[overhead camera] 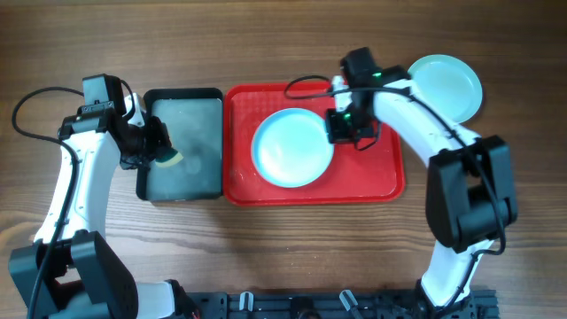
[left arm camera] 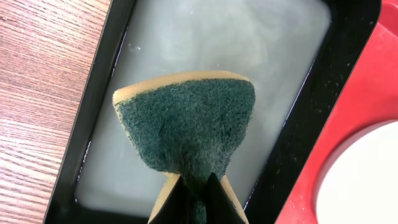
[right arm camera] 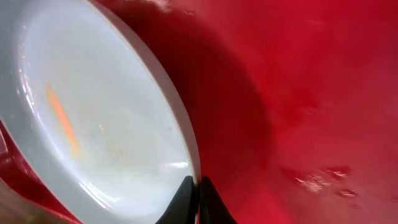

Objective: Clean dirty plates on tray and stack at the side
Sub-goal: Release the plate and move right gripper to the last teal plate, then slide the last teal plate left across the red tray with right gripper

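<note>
A pale aqua plate [overhead camera: 292, 147] lies on the red tray [overhead camera: 385, 182]. It carries an orange smear [right arm camera: 61, 117] in the right wrist view. My right gripper [overhead camera: 340, 127] is shut on this plate's right rim [right arm camera: 186, 140], one finger on each side of the edge. A second aqua plate [overhead camera: 446, 86] rests on the table at the back right, off the tray. My left gripper [overhead camera: 158, 151] hangs over the black-rimmed grey tray [overhead camera: 190, 96], shut on a green and yellow sponge [left arm camera: 186, 130]. The plate on the red tray looks white in the wrist views.
The grey tray holds cloudy water [left arm camera: 249, 50] and stands against the red tray's left side. Bare wooden table [overhead camera: 266, 44] lies behind and in front of both trays. Cables [overhead camera: 306, 84] run off each arm.
</note>
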`<move>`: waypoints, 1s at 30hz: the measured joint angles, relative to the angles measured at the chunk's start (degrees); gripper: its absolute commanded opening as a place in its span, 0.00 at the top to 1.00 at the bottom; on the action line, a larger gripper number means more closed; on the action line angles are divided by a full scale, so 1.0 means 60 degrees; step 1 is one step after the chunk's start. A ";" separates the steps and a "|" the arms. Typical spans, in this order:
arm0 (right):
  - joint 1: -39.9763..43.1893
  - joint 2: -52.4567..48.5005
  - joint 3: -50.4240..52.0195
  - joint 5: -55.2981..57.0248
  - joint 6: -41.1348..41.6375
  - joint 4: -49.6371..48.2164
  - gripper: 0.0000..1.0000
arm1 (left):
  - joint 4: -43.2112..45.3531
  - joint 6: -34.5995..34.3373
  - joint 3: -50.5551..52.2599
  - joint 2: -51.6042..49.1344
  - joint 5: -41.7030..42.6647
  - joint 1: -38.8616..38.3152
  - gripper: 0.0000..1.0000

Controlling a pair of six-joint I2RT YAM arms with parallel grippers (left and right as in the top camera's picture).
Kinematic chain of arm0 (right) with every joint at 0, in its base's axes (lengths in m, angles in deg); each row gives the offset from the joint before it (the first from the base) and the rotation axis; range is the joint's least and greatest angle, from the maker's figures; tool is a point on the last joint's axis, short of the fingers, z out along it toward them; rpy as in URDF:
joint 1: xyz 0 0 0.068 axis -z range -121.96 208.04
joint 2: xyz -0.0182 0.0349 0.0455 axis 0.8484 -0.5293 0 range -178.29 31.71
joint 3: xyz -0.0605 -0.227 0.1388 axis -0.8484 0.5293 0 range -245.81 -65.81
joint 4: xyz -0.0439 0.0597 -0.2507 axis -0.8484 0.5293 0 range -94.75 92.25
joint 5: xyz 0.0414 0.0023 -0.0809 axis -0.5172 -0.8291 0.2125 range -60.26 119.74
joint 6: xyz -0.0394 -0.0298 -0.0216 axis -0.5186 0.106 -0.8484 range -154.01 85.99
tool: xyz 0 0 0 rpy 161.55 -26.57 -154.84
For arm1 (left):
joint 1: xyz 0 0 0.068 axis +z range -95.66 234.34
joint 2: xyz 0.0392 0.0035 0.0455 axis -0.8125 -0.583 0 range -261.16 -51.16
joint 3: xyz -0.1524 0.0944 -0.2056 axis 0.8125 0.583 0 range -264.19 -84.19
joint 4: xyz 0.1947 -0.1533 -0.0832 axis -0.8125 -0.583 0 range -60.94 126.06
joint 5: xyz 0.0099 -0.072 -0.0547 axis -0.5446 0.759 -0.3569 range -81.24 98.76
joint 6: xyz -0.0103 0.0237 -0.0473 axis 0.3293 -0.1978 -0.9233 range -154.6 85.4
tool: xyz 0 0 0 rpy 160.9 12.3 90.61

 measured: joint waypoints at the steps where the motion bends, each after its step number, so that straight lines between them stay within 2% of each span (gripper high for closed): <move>1: -0.0342 0.0000 0.0000 0.0087 0.0142 -0.0168 0.96 | 0.0007 0.0000 0.0000 0.0000 0.0000 0.0000 0.96; 8: -0.1654 0.0000 0.0000 0.0579 0.0419 -0.0670 0.96 | 0.0011 0.0000 0.0004 0.0000 0.0000 0.0000 0.96; 16: -0.1847 0.0000 0.0015 0.1494 0.0452 -0.1202 0.96 | 0.0011 0.0000 0.0004 0.0000 0.0000 0.0000 0.96; 30: -0.1872 0.0000 0.0015 0.2051 0.0448 -0.1519 0.96 | 0.0011 0.0000 0.0004 0.0000 0.0000 0.0000 0.96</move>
